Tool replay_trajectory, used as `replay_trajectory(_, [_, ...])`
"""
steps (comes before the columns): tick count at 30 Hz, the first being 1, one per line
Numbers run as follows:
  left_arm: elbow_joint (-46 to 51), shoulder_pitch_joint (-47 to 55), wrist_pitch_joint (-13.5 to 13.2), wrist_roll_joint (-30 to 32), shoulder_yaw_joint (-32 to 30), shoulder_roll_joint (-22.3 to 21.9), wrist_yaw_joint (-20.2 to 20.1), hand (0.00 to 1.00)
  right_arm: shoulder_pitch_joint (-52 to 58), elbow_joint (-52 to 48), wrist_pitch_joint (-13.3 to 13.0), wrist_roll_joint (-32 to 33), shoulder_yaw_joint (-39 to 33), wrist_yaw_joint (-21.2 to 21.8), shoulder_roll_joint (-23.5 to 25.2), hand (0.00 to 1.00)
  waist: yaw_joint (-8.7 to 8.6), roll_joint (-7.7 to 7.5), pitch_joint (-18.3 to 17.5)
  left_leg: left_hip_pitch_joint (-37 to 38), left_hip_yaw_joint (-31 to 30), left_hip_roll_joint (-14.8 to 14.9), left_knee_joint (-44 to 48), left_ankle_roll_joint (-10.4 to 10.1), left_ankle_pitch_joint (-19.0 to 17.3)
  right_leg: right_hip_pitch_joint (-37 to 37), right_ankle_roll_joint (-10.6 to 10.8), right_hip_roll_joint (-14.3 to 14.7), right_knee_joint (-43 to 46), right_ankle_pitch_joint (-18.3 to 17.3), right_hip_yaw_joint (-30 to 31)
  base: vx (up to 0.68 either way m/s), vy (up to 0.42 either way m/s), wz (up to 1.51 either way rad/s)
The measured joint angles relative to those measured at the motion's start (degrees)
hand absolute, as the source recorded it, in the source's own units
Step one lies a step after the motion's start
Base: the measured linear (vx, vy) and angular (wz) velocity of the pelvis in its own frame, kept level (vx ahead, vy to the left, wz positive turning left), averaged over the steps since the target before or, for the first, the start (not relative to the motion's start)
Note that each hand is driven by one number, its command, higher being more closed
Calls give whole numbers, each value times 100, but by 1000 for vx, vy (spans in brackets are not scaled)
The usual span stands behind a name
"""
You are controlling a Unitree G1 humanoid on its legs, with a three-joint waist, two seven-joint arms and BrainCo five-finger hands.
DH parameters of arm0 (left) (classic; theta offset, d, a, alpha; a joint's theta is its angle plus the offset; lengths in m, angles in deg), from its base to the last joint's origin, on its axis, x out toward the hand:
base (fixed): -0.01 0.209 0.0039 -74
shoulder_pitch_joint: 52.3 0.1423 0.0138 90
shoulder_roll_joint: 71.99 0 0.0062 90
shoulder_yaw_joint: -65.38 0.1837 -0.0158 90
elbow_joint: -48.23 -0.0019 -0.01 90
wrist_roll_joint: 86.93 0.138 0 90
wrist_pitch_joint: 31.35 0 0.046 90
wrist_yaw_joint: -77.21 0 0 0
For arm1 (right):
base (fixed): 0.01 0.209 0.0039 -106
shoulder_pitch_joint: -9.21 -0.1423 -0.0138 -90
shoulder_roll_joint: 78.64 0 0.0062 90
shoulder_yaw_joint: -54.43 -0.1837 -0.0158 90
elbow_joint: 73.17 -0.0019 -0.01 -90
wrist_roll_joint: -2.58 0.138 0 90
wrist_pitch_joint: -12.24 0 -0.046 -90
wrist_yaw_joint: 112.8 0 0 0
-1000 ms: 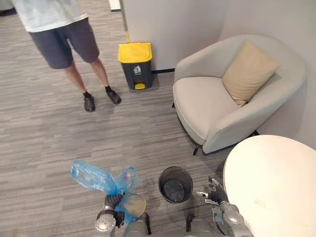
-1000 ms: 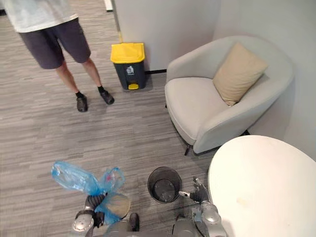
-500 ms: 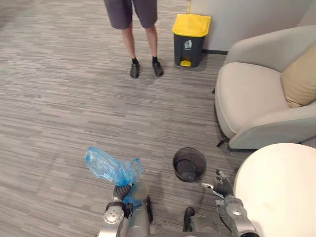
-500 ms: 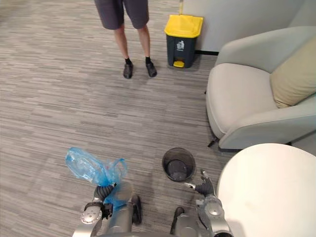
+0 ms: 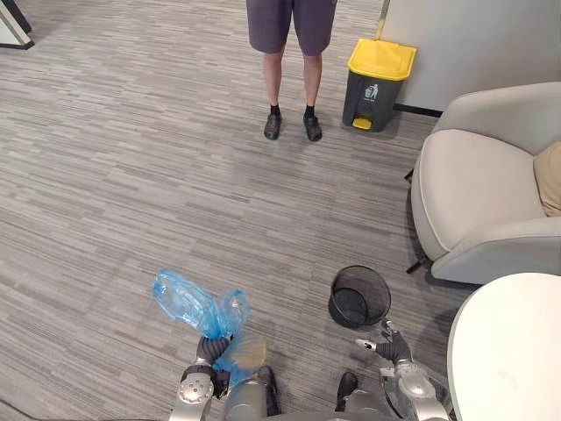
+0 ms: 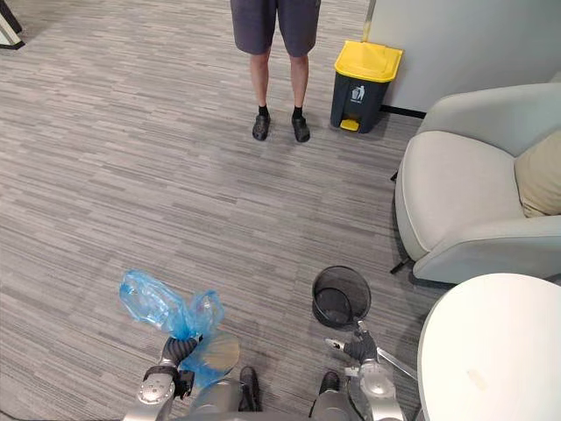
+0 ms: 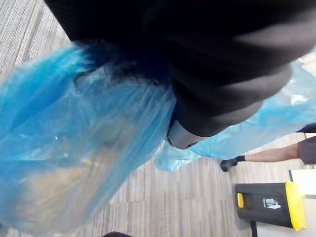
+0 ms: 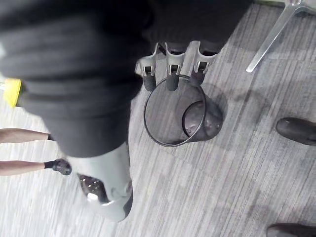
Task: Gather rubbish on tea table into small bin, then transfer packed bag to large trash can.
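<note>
We had our left hand [image 5: 210, 353] clamped on the blue bag [image 5: 186, 303]. Right hand [image 5: 391, 349] hung near the small bin [image 5: 359, 296], fingers apart.

A crumpled blue bag [image 5: 195, 305] is held above the floor, a black mesh bin [image 5: 359, 296] stood upright nearby, a yellow-lidded trash can [image 5: 379, 72] well beyond.

Grey striped carpet floor [image 5: 131, 175] throughout. Far right: pale wall [image 5: 491, 44]. Right: light grey armchair [image 5: 473, 202] on dark legs, tan cushion [image 5: 550, 180] against its back. Near right: round white table [image 5: 517, 351], just beside the armchair.
</note>
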Motion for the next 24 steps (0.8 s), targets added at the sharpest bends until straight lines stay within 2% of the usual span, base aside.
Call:
replay_trajectory(1, [0,1,1,0,-10,2,0,100,-9,0,1,0,1,0,0,0,-4,-1,1,-51,3,12,91,15,-59,-61,8,-16,105,-61,13,18,67,-5])
replay_trajectory(4, [6,38,8,-2,-91,6,0,100,-18,17,11,-1,1,2,-7,0,-3,-23,-4,-249,-2,8,608,89,-423,-394,169,-188,922,-550,166,51,59,3])
replay_trajectory(6, [35,140,40,-4,-92,73,-1,100,14,32,23,-2,9,16,14,0,-29,-147,-31,-251,-81,-167,896,187,-746,-520,237,-525,1734,-903,262,152,96,24])
replay_trajectory(7, [35,150,46,-5,-92,80,0,100,18,32,25,-1,8,16,9,0,-40,-168,-33,-212,-126,-231,921,267,-829,-555,248,-592,1955,-914,363,206,115,41])
replay_trajectory(8, [65,148,48,-6,-95,84,1,100,15,32,29,-1,8,17,-2,0,-134,-177,-24,-74,-253,-324,909,329,-895,-824,90,-656,2717,-807,736,245,109,69])
replay_trajectory(9, [102,168,49,-7,-93,130,2,100,53,43,31,0,7,20,35,0,-263,-98,34,114,-502,-325,880,407,-938,-1180,144,-438,3405,-944,1200,253,86,73])
replay_trajectory(10, [107,151,48,-15,-101,154,5,100,72,43,31,1,13,22,52,0,-274,-82,45,175,-591,-304,868,406,-945,-1233,146,-272,3379,-1071,1289,286,10,76])
replay_trajectory(11, [129,115,49,-23,-101,169,6,100,74,50,31,3,14,22,78,0,-279,-137,31,249,-705,-298,833,391,-956,-1346,60,-27,3285,-1150,1408,292,-73,59])
replay_trajectory(12, [155,54,49,-31,-106,233,8,100,67,51,29,11,8,18,94,0,-285,-257,62,406,-803,-331,719,426,-1011,-1536,-15,228,3124,-1189,1535,289,-106,62])
replay_trajectory(13, [144,6,53,-32,-107,275,7,100,70,56,28,13,5,17,79,0,-293,-272,70,473,-871,-328,680,410,-1005,-1619,-26,356,3000,-1182,1528,305,-137,67])
replay_trajectory(14, [143,-70,54,-32,-95,273,4,100,74,94,28,21,-6,14,36,0,-312,-273,73,598,-1023,-326,591,312,-1030,-1746,-67,574,2583,-1131,1470,331,-137,74])
replay_trajectory(15, [147,-133,44,-31,-87,258,1,100,88,134,28,29,-33,11,11,0,-310,-333,53,762,-1148,-405,498,177,-1097,-1771,-250,699,1925,-806,1500,433,-176,100])
replay_trajectory(16, [101,-174,48,-30,-92,200,-1,100,128,193,28,34,-120,13,-38,0,-354,-338,31,892,-1332,-406,474,29,-1186,-1646,-591,730,1935,-352,1495,381,-149,72])
replay_trajectory(18, [91,-192,37,-25,-90,135,-5,100,145,176,37,73,-271,-2,-61,0,-295,-153,11,1064,-1390,-285,323,-46,-1168,-1578,-672,794,1969,-450,1347,386,-122,33])
replay_trajectory(19, [92,-220,43,-23,-97,116,-12,100,122,115,33,82,-394,4,-54,0,-312,-16,8,1197,-1402,-202,163,-230,-1065,-1485,-747,802,2016,-633,1190,442,-128,29])
replay_trajectory(20, [94,-218,43,-23,-98,96,-13,100,130,98,36,81,-411,6,-48,0,-321,20,5,1219,-1399,-165,196,-338,-992,-1397,-782,814,1986,-683,1113,511,-181,46])
replay_trajectory(21, [124,-229,45,-18,-107,39,-21,100,233,-31,60,82,-445,8,13,0,-332,62,31,1173,-1388,-44,690,-580,-853,-1038,-821,882,1786,-770,1019,397,-151,36])
replay_trajectory(22, [272,-175,47,-10,-110,-32,-32,100,378,-200,73,88,-435,14,83,0,-321,73,40,911,-1301,125,1756,-877,-601,-565,-883,991,1532,-809,918,401,-151,31])
replay_trajectory(23, [365,-124,46,-3,-112,-81,-35,100,449,-319,73,133,-426,13,129,0,-294,50,51,701,-1204,287,2404,-944,-379,-331,-921,1027,1399,-838,919,430,-105,8])
replay_trajectory(24, [548,-45,41,0,-112,-146,-40,100,495,-472,74,202,-384,8,218,0,-265,25,59,306,-844,595,3411,-833,-443,27,-995,1101,1201,-884,944,272,-49,-6])
